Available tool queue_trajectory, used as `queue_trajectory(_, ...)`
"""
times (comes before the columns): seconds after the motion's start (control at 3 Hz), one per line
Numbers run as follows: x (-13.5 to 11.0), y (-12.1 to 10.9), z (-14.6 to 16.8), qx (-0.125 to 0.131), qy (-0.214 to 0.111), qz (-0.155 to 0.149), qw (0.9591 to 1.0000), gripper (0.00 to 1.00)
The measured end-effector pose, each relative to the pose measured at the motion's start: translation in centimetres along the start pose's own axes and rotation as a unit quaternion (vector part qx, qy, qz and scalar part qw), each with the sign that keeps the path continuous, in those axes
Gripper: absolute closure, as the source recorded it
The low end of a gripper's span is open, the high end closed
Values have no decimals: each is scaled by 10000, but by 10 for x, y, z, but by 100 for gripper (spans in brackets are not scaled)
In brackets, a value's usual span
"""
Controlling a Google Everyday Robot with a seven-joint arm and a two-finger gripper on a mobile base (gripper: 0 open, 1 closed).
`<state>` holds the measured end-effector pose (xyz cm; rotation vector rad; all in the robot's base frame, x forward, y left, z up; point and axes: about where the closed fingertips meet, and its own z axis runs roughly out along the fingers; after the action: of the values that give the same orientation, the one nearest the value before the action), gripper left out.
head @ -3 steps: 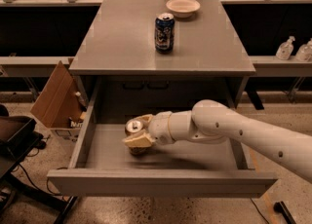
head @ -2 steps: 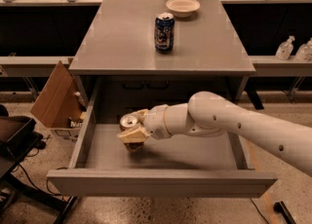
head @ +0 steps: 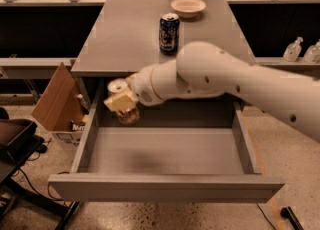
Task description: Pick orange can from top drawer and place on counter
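Observation:
My gripper point(head: 121, 102) is shut on the orange can point(head: 127, 114) and holds it in the air over the back left of the open top drawer point(head: 165, 151), just below the front edge of the counter point(head: 125, 34). The can's silver top point(head: 117, 86) shows beside the cream fingers, its orange-brown body hangs below them. The white arm reaches in from the right and hides part of the counter's front edge. A dark blue can point(head: 169, 33) stands upright on the counter behind the arm.
A pale bowl point(head: 187, 7) sits at the back of the counter. An open cardboard box point(head: 57, 101) stands on the floor left of the drawer. A black chair point(head: 15, 146) is at far left. Bottles point(head: 292, 50) stand on a shelf at right.
The gripper has lifted the orange can up out of the drawer and moved it left and back, to the height of the counter's front edge.

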<state>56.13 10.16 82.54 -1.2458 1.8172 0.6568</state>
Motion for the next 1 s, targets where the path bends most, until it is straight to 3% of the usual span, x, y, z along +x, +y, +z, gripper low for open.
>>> queue_trajectory(0.33, -90, -29, -42, 651, 73, -512, 9965, 100)
queue_trajectory(0.67, -159, -76, -64, 1250, 66, -680, 9898, 100)
queue_trajectory(1.0, -198, -117, -41, 1602, 189, -552, 9854, 100)
